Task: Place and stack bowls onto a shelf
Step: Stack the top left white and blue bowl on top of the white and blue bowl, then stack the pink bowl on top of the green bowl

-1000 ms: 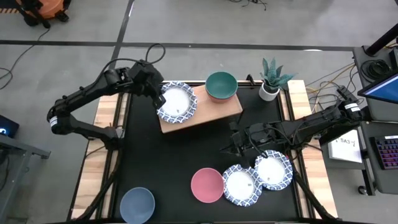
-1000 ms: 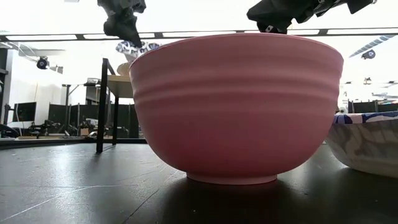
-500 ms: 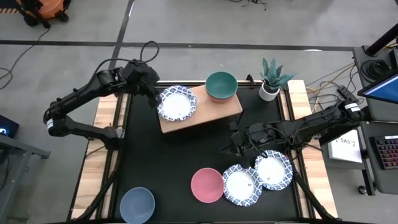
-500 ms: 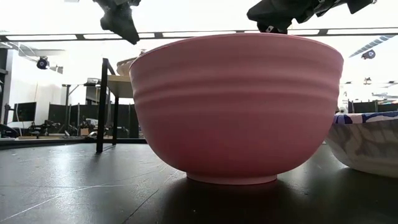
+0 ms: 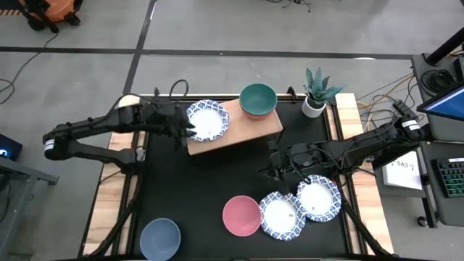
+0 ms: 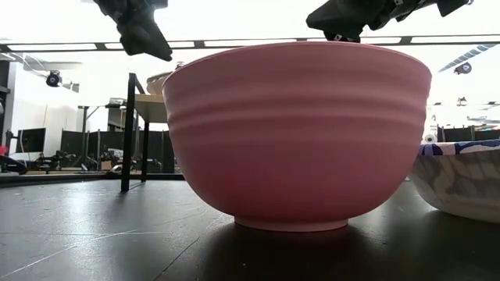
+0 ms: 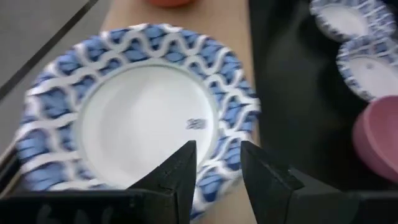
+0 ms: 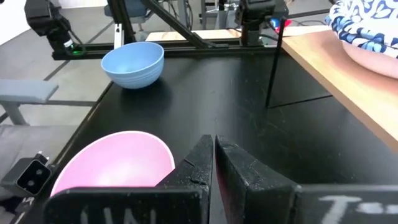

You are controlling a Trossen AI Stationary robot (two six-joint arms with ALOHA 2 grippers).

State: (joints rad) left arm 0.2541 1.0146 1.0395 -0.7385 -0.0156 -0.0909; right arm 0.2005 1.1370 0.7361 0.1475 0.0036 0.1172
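- The bench (image 5: 210, 188) carries the shelf (image 5: 250, 130) at its far side; on the shelf sit a patterned bowl (image 5: 207, 121) and a green bowl (image 5: 258, 99).
- Four bowls remain low on the bench: pink bowl (image 5: 241, 215), two patterned bowls (image 5: 281, 214) (image 5: 318, 199), blue-grey bowl (image 5: 160, 238).
- Right pincer (image 5: 273, 169), fingers pressed together and holding nothing, hovers just beyond the pink bowl, which appears the nearest candidate; nothing stands between them.
- Left pincer (image 5: 186, 129), fingers spread and empty, hangs at the shelved patterned bowl's rim, well apart from the remaining bowls.
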